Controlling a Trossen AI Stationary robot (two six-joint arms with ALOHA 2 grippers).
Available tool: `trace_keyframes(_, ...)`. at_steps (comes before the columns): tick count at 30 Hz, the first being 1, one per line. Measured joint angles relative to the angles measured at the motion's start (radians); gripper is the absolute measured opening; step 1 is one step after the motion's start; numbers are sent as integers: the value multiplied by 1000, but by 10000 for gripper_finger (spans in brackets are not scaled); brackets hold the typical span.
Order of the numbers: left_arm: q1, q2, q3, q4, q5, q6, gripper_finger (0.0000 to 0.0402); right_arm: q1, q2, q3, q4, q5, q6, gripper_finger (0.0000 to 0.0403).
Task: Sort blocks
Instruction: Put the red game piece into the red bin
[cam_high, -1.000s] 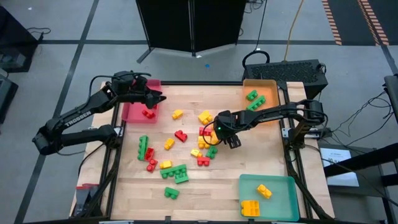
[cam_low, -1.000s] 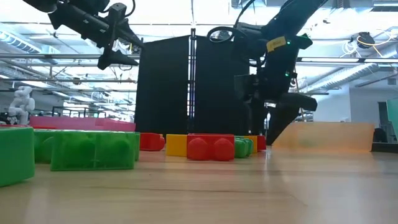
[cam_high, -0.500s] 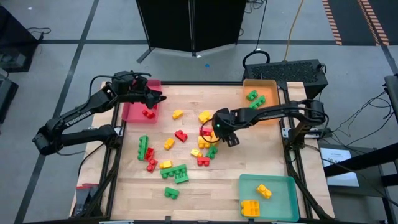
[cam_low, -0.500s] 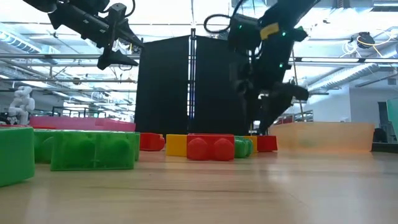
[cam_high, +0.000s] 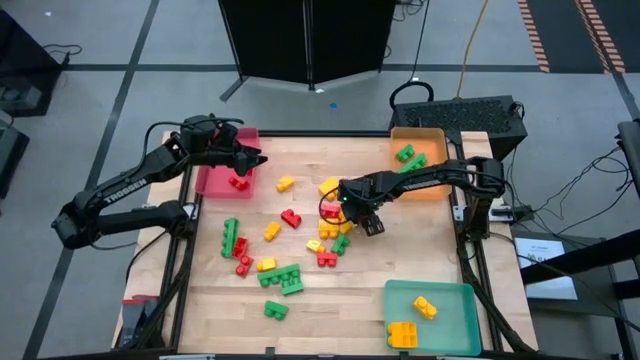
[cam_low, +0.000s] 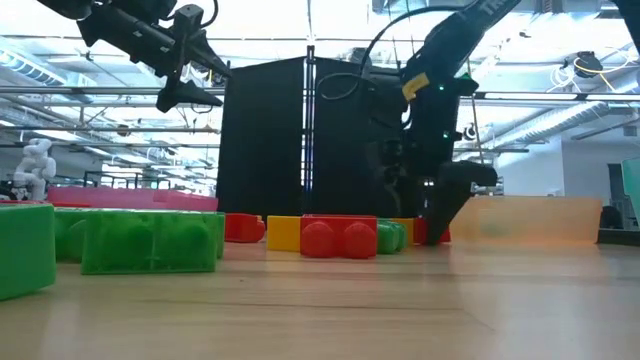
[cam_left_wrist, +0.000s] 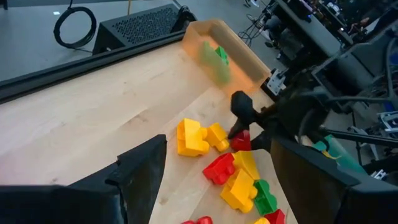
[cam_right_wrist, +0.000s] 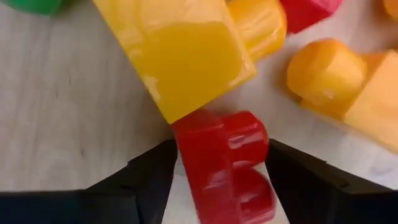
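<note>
Glossy studded red block (cam_right_wrist: 227, 163) between right pincer (cam_right_wrist: 217, 180) fingers

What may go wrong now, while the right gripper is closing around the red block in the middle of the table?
1. The right gripper straddles a red block that touches a yellow block; closing or lifting may drag the yellow one along.
2. The fingers look right up against the block's sides near one end, so an off-centre grip may let it twist or slip.
3. Other blocks crowd the spot; the arm may scatter them.
</note>
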Motion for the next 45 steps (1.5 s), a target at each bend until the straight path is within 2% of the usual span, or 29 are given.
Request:
trace_keyframes(2, 1, 0, 0, -5, 0, 0, 292, -2, 7, 0, -10, -3, 26, 221)
trace_keyframes(6, 1, 0, 0, -23, 0, 0, 292, -4, 1, -1, -31, -9, 66, 152)
trace_keyframes(15, 0, 0, 0, -25, -4, 0, 292, -3, -30, 56, -61, -9, 179, 152)
trace_keyframes(25, -1, 0, 0, -7, -4, 0, 292, -35, -211, 228, -51, -5, 292, 152)
trace_keyframes(27, -11, 0, 0, 35, -5, 0, 292, -45, -252, 250, 33, -7, 325, 152)
trace_keyframes(32, -74, 0, 0, 233, -2, 1, 292, -66, -361, 267, 433, -55, 394, 152)
trace_keyframes(36, -134, 1, 0, 421, 16, 9, 292, -74, -420, 267, 678, -62, 433, 152)
trace_keyframes(39, -183, 17, 0, 573, 14, 28, 292, -75, -431, 267, 783, -62, 458, 152)
trace_keyframes(42, -226, 48, 0, 702, 11, 30, 292, -74, -419, 267, 806, -64, 469, 152)
trace_keyframes(45, -255, 83, 0, 741, 9, 46, 292, -69, -406, 264, 814, -84, 496, 152)
